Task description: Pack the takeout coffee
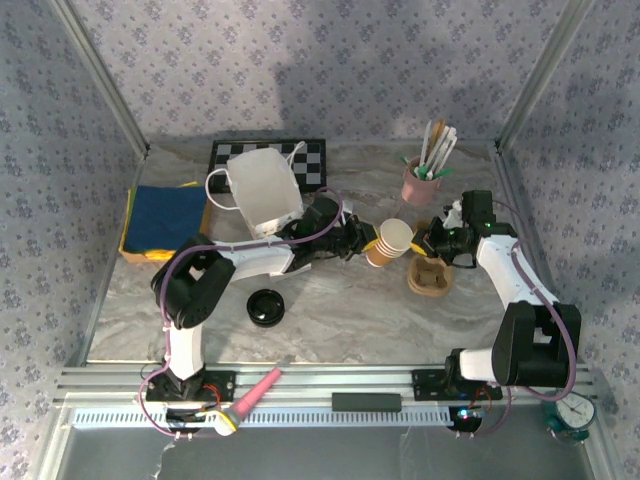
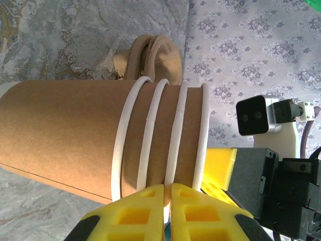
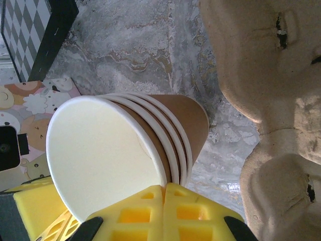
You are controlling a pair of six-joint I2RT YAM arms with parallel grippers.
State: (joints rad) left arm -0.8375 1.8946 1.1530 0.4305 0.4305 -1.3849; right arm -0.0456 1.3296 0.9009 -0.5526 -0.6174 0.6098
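Note:
A stack of several nested tan paper cups [image 1: 392,242] hangs tilted above the table between both grippers, its white mouth toward the right arm. My left gripper [image 1: 368,240] is shut on the stack; its yellow fingertips [image 2: 150,201] pinch one of the lower white rims of the stack [image 2: 75,135]. My right gripper [image 1: 420,243] is shut on the rim of the innermost cup [image 3: 100,160], at the mouth of the stack [image 3: 193,125]. The takeout coffee, as a cup on its own, is out of view.
A moulded pulp cup carrier [image 1: 430,275] sits under the right gripper. A black lid [image 1: 266,305] lies front left. A white paper bag [image 1: 262,190], a checkered board [image 1: 312,155], a pink utensil cup [image 1: 425,182] and a blue cloth [image 1: 165,218] stand behind.

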